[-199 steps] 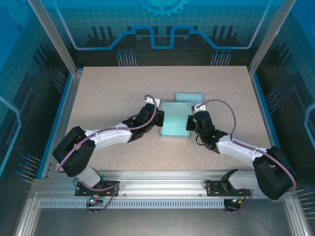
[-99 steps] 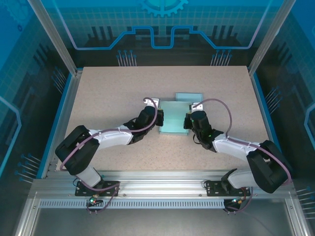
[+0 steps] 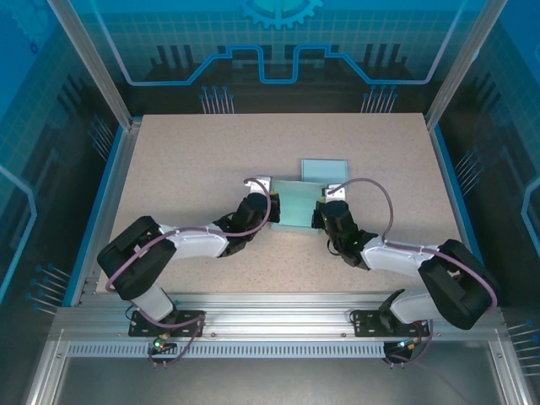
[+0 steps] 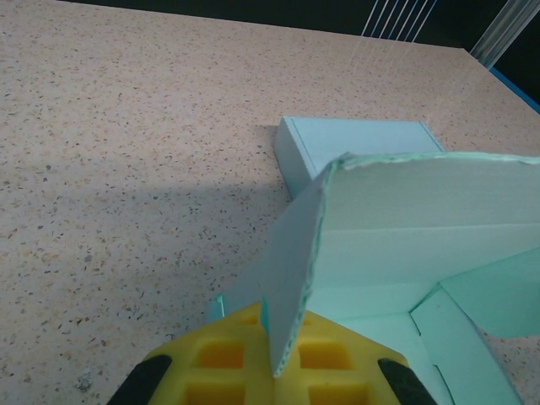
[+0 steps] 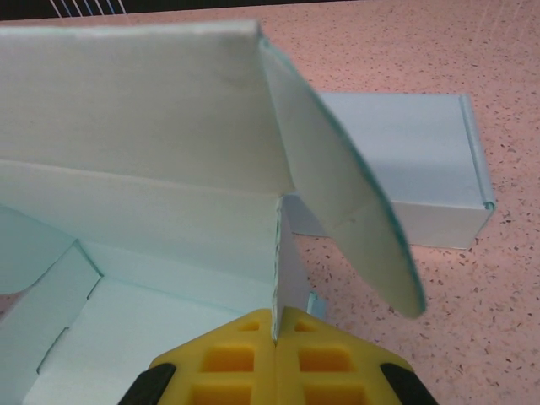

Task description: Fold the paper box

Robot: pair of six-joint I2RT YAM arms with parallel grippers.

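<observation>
The paper box [image 3: 297,204] is pale teal card, half formed, in the middle of the table between my two grippers. My left gripper [image 3: 270,207] is shut on its left side wall, which stands upright between the yellow pads [image 4: 228,350]. In the left wrist view the box [image 4: 413,224] has its back wall raised. My right gripper [image 3: 322,213] is shut on the right side wall, pinched at my right gripper [image 5: 276,314]. In the right wrist view the box [image 5: 143,126] shows a rounded flap [image 5: 363,228] hanging out to the right.
A second, closed teal box [image 3: 324,167] lies flat just behind the one I hold, and it also appears as the closed box [image 4: 354,145] and the closed box [image 5: 413,160]. A speckled beige tabletop [image 3: 194,152] lies around them, with blue rails [image 3: 110,160] at the sides.
Both wrists have drawn slightly toward the near edge and lower. The box's walls have risen, so it looks shorter from above. Both grips stay shut.
</observation>
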